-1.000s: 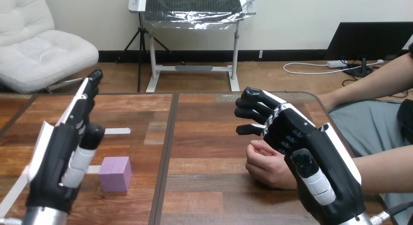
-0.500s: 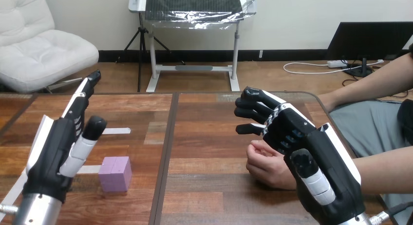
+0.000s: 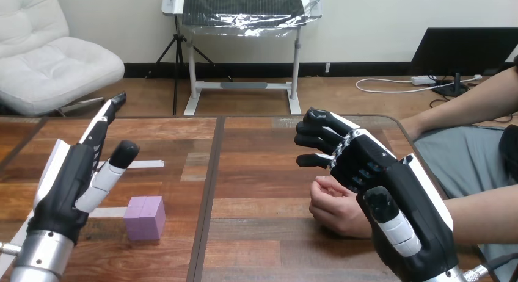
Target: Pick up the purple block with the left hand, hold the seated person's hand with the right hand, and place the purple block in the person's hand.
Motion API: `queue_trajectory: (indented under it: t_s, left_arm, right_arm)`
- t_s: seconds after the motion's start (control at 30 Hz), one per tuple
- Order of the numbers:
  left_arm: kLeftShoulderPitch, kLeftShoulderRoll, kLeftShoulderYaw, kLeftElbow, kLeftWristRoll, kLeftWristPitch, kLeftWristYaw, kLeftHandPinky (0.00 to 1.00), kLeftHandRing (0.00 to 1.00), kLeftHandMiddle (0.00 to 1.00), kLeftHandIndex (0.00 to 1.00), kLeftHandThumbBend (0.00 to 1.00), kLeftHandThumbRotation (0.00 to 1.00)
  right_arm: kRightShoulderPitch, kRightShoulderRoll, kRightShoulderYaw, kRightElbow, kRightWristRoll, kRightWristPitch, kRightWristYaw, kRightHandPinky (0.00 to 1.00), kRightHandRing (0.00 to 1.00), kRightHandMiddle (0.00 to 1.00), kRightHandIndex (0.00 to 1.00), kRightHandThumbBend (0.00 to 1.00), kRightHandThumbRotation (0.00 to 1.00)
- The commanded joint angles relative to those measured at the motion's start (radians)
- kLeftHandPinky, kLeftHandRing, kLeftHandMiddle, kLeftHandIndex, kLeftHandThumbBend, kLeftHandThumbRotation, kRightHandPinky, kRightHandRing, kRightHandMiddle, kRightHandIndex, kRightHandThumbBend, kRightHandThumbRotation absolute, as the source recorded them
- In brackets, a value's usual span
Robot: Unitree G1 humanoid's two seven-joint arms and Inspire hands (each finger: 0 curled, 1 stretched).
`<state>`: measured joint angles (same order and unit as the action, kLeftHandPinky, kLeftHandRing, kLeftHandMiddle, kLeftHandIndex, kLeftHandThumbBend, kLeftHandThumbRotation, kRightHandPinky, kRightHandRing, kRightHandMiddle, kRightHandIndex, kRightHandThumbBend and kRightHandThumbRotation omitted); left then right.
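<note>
Listing left to right, with the task judged to be at its outset and none of its three steps seen complete.

Left hand (image 3: 66,183): stood raised above the table (image 3: 256,141) on its silver forearm, palm turned inward toward the right; fingers straight and pointing away from the robot, thumb spread to the right; open and empty.

Purple block (image 3: 145,217): lay flat on the table just right of the left hand's wrist and below its thumb, apart from it; untouched, not yet picked up.

Person's hand (image 3: 335,207): rested on the table as a loose fist, well right of the block, just left of and partly under the right hand's palm; nothing seen in it.

Right hand (image 3: 400,193): hung open, well above the person's hand, white-shelled back turned up and to the right; it did not grip that hand but only stood over it.

Judged remaining: the left hand's grasp of the block; a hold on the person's hand; carriage of the block rightward and its placing there.
</note>
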<state>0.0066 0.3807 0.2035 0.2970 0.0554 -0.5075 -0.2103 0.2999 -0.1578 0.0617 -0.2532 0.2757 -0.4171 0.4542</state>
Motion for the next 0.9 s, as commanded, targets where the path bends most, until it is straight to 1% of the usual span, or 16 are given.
queue_trajectory:
  t_s: [0.0,0.03,0.13,0.2,0.4,0.43,0.67,0.7,0.73,0.8,0.87]
  left_arm:
    - [-0.103,0.039,-0.017,0.058,0.011,-0.005,-0.01,0.96,0.97,0.98,0.95,0.75,1.0]
    - [-0.112,0.043,-0.02,0.071,0.015,0.0,-0.013,0.95,0.97,0.98,0.96,0.72,1.0]
    - [-0.132,0.052,-0.028,0.103,0.029,0.004,-0.014,0.93,0.97,0.98,0.96,0.69,1.0]
    - [-0.144,0.056,-0.032,0.124,0.038,0.004,-0.014,0.93,0.97,0.98,0.96,0.7,1.0]
    - [-0.19,0.088,-0.062,0.201,0.119,-0.006,0.01,0.89,0.96,0.97,0.95,0.67,1.0]
    - [-0.199,0.093,-0.069,0.213,0.133,0.0,0.012,0.88,0.95,0.96,0.95,0.67,1.0]
    - [-0.248,0.1,-0.092,0.291,0.161,0.013,0.015,0.86,0.95,0.96,0.95,0.67,1.0]
    - [-0.274,0.11,-0.114,0.337,0.195,0.01,0.029,0.89,0.94,0.96,0.94,0.69,1.0]
    - [-0.294,0.118,-0.13,0.372,0.219,0.008,0.039,0.9,0.93,0.95,0.93,0.68,1.0]
    - [-0.318,0.126,-0.149,0.413,0.247,0.006,0.049,0.9,0.92,0.95,0.93,0.67,1.0]
    - [-0.328,0.129,-0.157,0.431,0.255,0.005,0.053,0.92,0.91,0.94,0.93,0.65,1.0]
  right_arm:
    - [-0.069,0.013,-0.011,0.007,0.009,-0.028,-0.007,0.74,0.83,0.83,0.84,0.95,0.81]
    - [-0.069,0.013,-0.012,0.008,0.01,-0.028,-0.006,0.74,0.83,0.83,0.84,0.95,0.81]
    - [-0.069,0.012,-0.013,0.01,0.01,-0.03,-0.006,0.74,0.83,0.83,0.84,0.95,0.81]
    - [-0.07,0.012,-0.013,0.01,0.009,-0.031,-0.006,0.74,0.83,0.83,0.84,0.95,0.81]
    - [-0.071,0.01,-0.015,0.012,0.014,-0.03,-0.004,0.74,0.83,0.83,0.84,0.95,0.81]
    - [-0.072,0.009,-0.016,0.015,0.013,-0.035,-0.004,0.74,0.83,0.83,0.84,0.95,0.81]
    - [-0.076,0.008,-0.02,0.023,0.017,-0.045,-0.002,0.73,0.82,0.83,0.84,0.94,0.81]
    - [-0.076,0.005,-0.022,0.022,0.02,-0.044,-0.001,0.73,0.82,0.83,0.84,0.94,0.8]
    - [-0.076,0.003,-0.024,0.02,0.021,-0.042,-0.001,0.73,0.82,0.84,0.83,0.94,0.8]
    - [-0.076,-0.002,-0.026,0.018,0.026,-0.038,0.001,0.73,0.82,0.84,0.83,0.94,0.8]
    - [-0.076,-0.004,-0.027,0.016,0.03,-0.034,0.004,0.73,0.82,0.84,0.83,0.94,0.8]
